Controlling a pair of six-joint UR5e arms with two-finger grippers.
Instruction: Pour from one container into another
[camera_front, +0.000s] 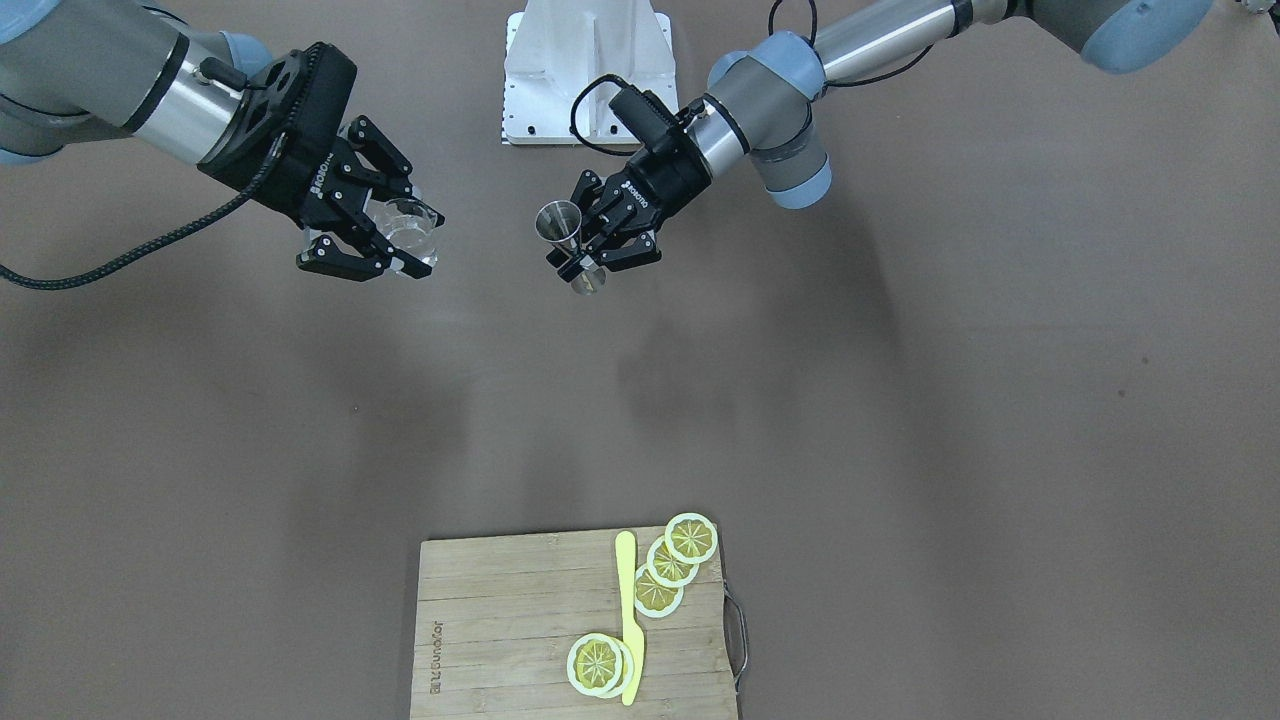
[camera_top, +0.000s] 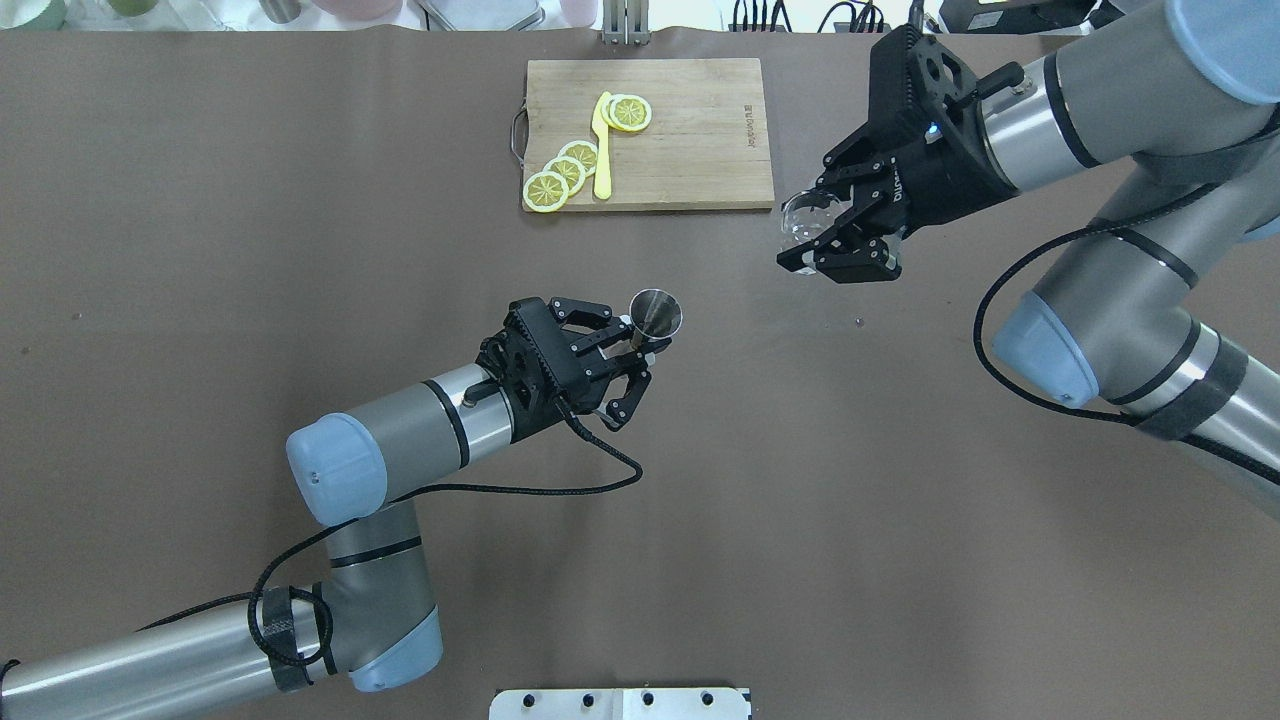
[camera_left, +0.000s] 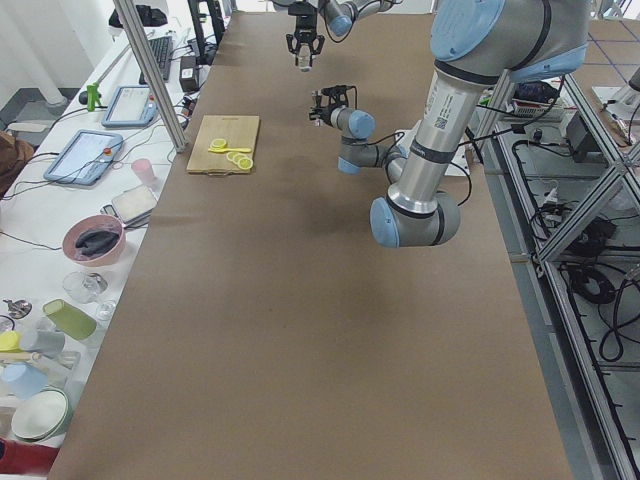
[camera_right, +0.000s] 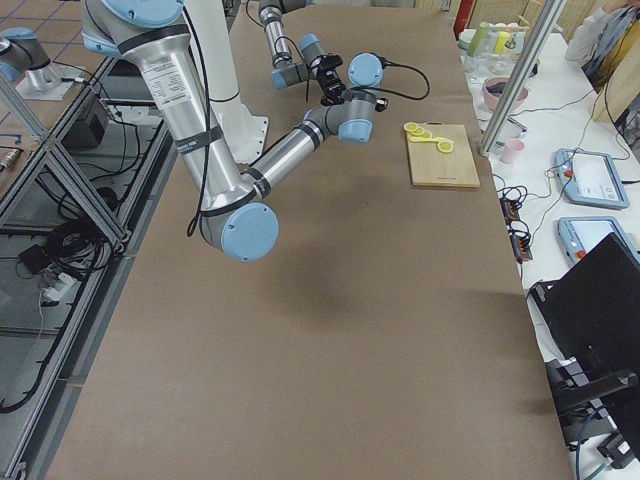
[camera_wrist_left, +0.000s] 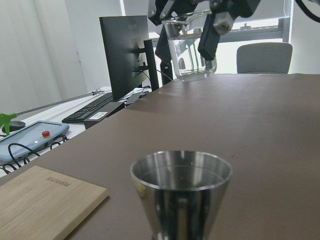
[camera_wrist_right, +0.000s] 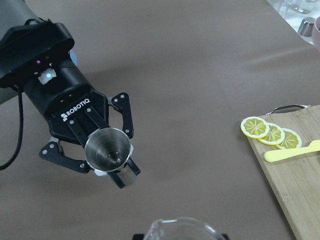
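**Status: grasp phase complete, pour not started.**

1. The right pincer (camera_top: 832, 238) is clenched on the clear drinking glass (camera_top: 805, 214). The glass sits between its fingers, close to upright and raised clear of the tabletop (camera_top: 300, 200). Whether it contains liquid cannot be confirmed.
2. The left pincer (camera_top: 640, 347) is clenched on the narrow waist of the steel jigger (camera_top: 656, 311). The upper cone stands above the fingertips with its mouth facing up. The right wrist view shows the inside of the cup apparently empty.
3. The two pincers are well apart, and the glass is not over the jigger mouth.

**Remaining, as judged:** carry the glass to a point above the jigger mouth, then tilt its rim toward the cup. The cup is narrow, so the alignment tolerance is small.
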